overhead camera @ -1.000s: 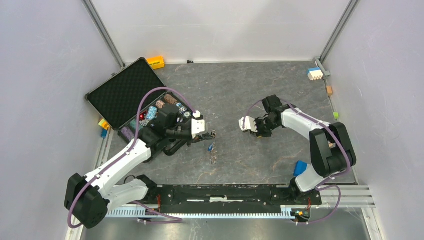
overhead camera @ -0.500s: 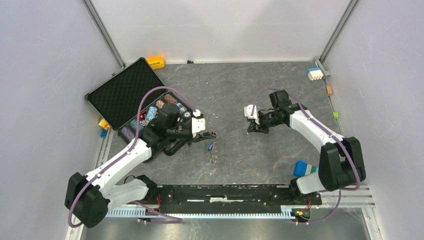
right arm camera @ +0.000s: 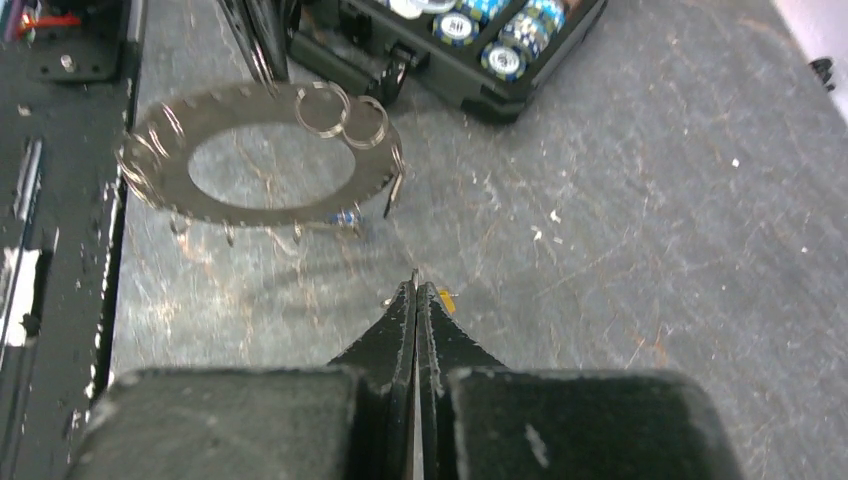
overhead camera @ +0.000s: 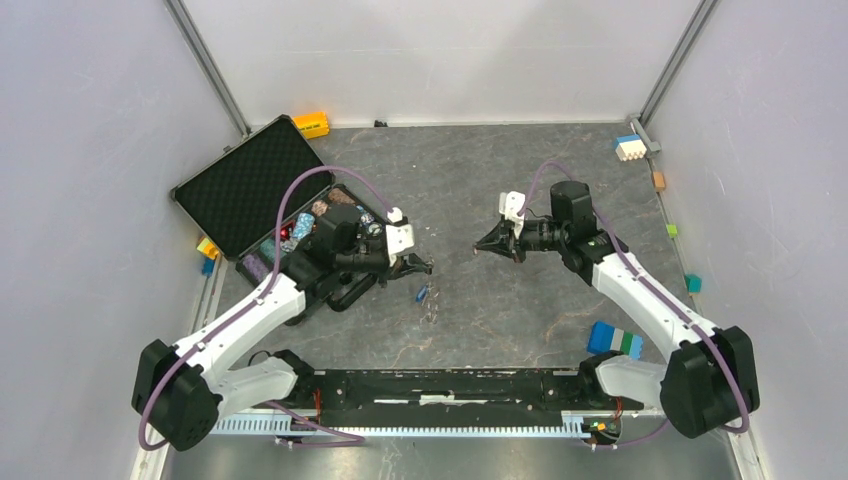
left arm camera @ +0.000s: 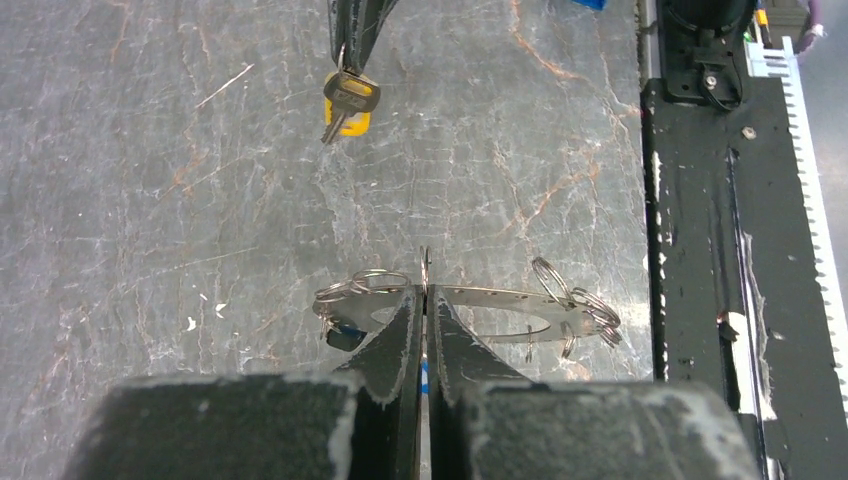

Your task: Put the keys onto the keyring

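The left gripper [left arm camera: 424, 295] was seen clamped shut on the rim of the keyring [left arm camera: 500, 297] — a flat silvery ring. A blue key [left arm camera: 340, 335] was hung at its 8 o'clock edge. The yellow key [left arm camera: 349, 100] — at 11 o'clock, apart from the ring — was pinched in the closed right gripper [right arm camera: 415, 290].

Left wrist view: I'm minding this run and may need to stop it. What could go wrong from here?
1. The right tool pinches the yellow key only at its top, so it dangles and may swing or slip out.
2. The left tool grips the keyring by one thin edge; a push from the key might twist it in the grip.
3. The small rings on it look shut, so the key could miss.
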`<state>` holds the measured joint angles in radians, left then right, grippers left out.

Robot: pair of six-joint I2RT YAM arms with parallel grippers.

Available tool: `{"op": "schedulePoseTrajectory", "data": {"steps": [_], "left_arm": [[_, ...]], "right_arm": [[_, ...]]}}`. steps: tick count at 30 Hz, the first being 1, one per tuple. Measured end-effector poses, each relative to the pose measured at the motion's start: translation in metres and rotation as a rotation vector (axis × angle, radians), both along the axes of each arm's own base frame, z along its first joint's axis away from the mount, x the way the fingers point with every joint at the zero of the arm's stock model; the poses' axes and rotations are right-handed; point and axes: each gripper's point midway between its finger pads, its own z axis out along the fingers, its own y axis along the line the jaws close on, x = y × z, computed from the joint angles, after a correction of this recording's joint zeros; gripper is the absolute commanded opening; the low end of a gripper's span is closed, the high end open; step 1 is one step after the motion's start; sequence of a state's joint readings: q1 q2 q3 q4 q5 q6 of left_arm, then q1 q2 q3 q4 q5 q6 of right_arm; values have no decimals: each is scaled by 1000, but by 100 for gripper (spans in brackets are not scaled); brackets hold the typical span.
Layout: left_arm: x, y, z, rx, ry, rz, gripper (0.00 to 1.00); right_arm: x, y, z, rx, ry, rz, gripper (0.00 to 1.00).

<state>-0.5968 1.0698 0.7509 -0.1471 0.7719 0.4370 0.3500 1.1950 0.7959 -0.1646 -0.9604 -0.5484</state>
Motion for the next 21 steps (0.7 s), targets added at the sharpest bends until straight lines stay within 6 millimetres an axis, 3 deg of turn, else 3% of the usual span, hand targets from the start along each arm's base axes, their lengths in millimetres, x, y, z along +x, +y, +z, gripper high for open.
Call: {"op": "schedulePoseTrajectory", "data": {"steps": [9, 15, 21], "left_arm": [[25, -7, 12, 33, -12, 99, 2], [51, -18, 26, 97, 9, 223, 2], [54, -25, 26, 111, 71, 292, 2]], "right_arm": [[6, 21, 23, 65, 16, -66, 0], [11, 24, 33, 99, 19, -92, 0], [11, 24, 34, 119, 21, -98, 0]]}}
